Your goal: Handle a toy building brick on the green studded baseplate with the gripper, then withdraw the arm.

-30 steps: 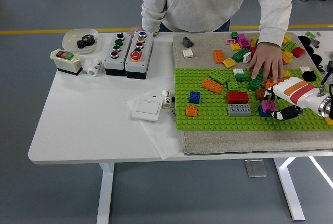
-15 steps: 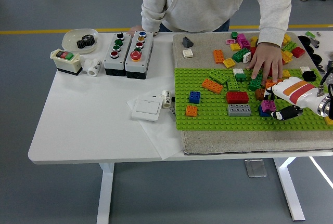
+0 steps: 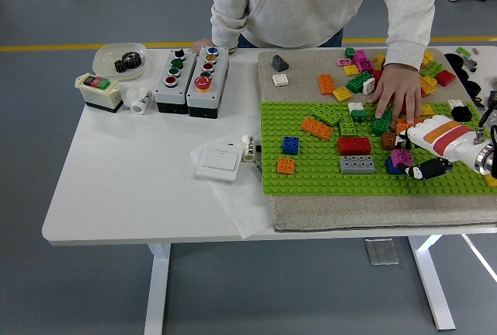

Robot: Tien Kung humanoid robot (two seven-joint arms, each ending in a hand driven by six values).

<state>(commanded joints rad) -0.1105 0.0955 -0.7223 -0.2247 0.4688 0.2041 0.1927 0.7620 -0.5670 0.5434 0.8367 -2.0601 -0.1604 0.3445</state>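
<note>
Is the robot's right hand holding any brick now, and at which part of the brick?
The right hand has its fingers around the magenta brick on the green baseplate, at its right side; a firm grasp cannot be told.

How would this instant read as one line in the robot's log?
right hand: at magenta brick, grip unclear | green baseplate | person's hand: on bricks | left arm: unseen

Right hand (image 3: 423,152) reaches in from the right over the green studded baseplate (image 3: 326,179), fingers (image 3: 429,169) closed around a magenta brick (image 3: 401,157) just beside a grey brick (image 3: 356,164). Person's hand (image 3: 398,92) presses on the baseplate's far edge among loose bricks. Two push-button boxes (image 3: 191,80) on the white table (image 3: 132,187).
</note>
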